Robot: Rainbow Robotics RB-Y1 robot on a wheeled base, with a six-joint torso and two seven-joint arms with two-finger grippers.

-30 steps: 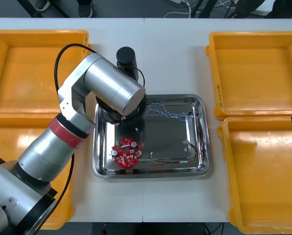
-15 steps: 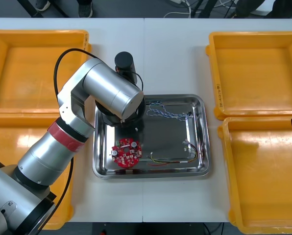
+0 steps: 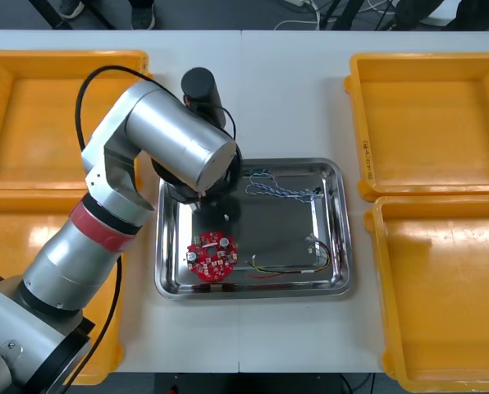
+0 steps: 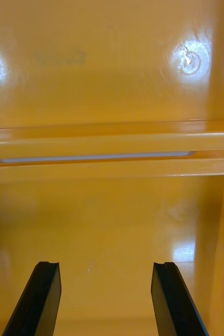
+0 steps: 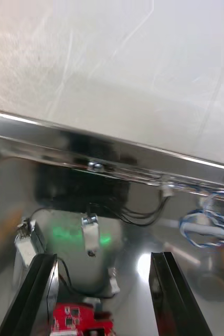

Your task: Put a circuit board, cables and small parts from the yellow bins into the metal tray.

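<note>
Nothing legible anywhere; the faint mark on one yellow bin (image 3: pixel 365 156) is too small to read.

The left arm (image 3: pixel 175 139) was silver, built of thick cylinders, with a red band (image 3: pixel 97 223), a looping black cable (image 3: pixel 93 80) and black fingers (image 5: pixel 41 294).

Barred from above over the left and far-left part of the metal tray (image 3: pixel 281 230) by the bulky left arm (image 3: pixel 179 144), with the left gripper (image 5: pixel 104 257) low inside, spread wide. Ahead of its fingers, a small metal part (image 5: pixel 91 231) and a black cable (image 5: pixel 138 212). Crowded at the near-left corner by the circuit board (image 3: pixel 212 256), along the far side by the blue and white cable (image 3: pixel 281 190), and along the near and right sides by the red and yellow cable (image 3: pixel 277 269). Bare floor in the tray's middle. Broad bare table (image 3: pixel 294 98) beyond the tray. Bare floors in the right-hand yellow bins (image 3: pixel 429 123), apart from the spread right gripper (image 4: pixel 105 265) by their doubled rims.
</note>
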